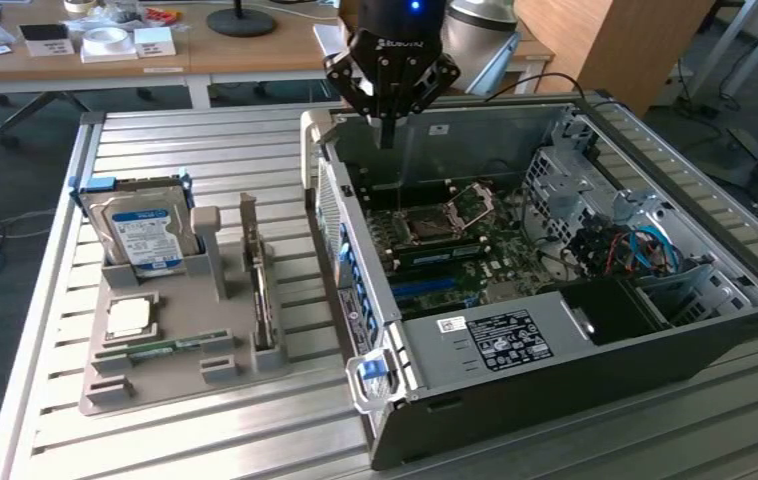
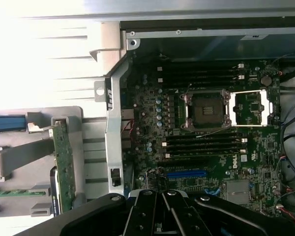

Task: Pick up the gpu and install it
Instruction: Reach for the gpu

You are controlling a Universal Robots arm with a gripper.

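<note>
Slatted metal tabletop (image 1: 192, 130) carrying an open computer case (image 1: 553, 350) along its edge at the exterior view's right and a grey parts holder (image 1: 152, 385) near its edge at the exterior view's left. Gripper (image 1: 387, 138) above the case's open interior, jaws fully closed, empty. The gpu (image 1: 262, 290) stands on edge in the holder, on the side nearest the case.

slatted metal table (image 1: 152, 135) | grey holder tray (image 1: 166, 385) by the table edge on the exterior view's left: blue-labelled hard drive (image 1: 146, 232) upright, CPU chip (image 1: 130, 317) and RAM stick (image 1: 166, 347) lying flat | open computer case (image 1: 553, 390) just beside the tray, motherboard (image 1: 486, 265) exposed, blue cables (image 1: 646, 245) inside
</note>
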